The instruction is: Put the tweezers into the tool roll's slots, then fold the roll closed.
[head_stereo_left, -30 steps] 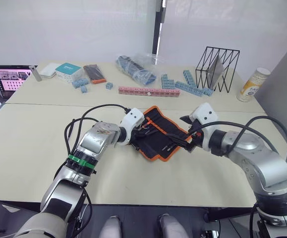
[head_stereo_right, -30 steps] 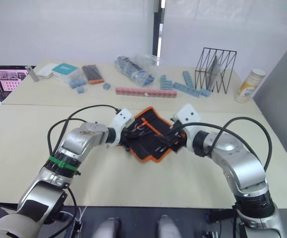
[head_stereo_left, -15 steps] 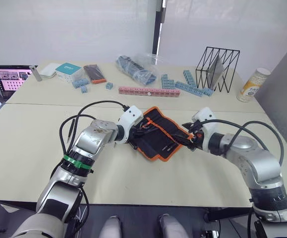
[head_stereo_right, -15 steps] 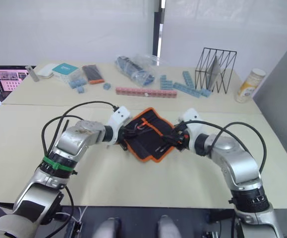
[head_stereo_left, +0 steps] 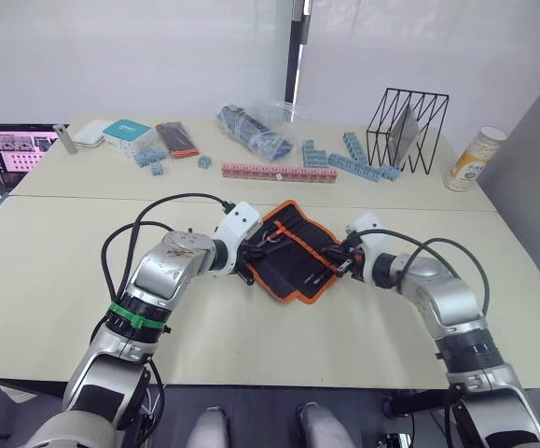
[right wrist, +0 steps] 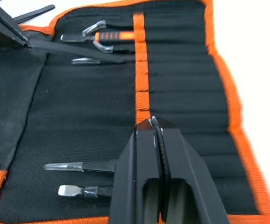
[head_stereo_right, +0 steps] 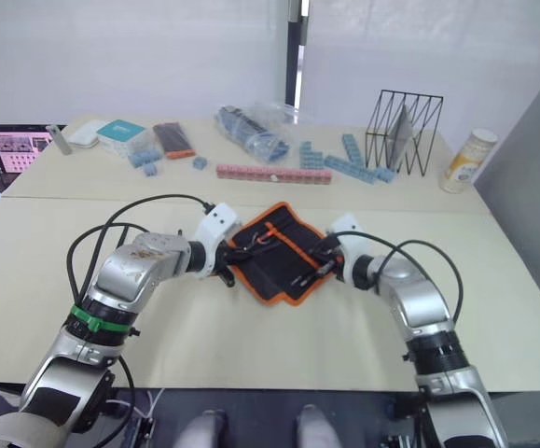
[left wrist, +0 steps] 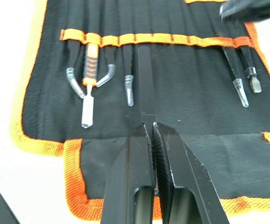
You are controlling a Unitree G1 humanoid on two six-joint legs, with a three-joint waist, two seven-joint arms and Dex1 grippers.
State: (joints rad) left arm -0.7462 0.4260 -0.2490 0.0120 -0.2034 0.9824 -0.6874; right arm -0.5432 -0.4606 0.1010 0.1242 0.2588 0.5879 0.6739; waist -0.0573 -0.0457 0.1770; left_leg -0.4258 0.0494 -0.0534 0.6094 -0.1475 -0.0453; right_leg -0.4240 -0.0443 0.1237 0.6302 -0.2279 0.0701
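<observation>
tool roll (head_stereo_left: 291, 248): open flat mid-table (head_stereo_left: 55, 271) | tweezers (left wrist: 128, 79): tucked in slots (left wrist: 181, 28) | left gripper (left wrist: 146, 122): fingers pressed together holding one tweezer over roll | right gripper (right wrist: 154, 122): fingers closed at orange strap (right wrist: 141, 70)

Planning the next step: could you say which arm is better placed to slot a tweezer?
Left: left gripper clamps a slim black tweezer pointing at the black fabric roll's slots; right gripper is shut, apparently empty.

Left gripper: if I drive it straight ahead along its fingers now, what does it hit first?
Probably the orange strap across the tool roll. The left gripper, shut on a black tweezer, points its tip just short of that strap. Height above the fabric is unclear.
</observation>
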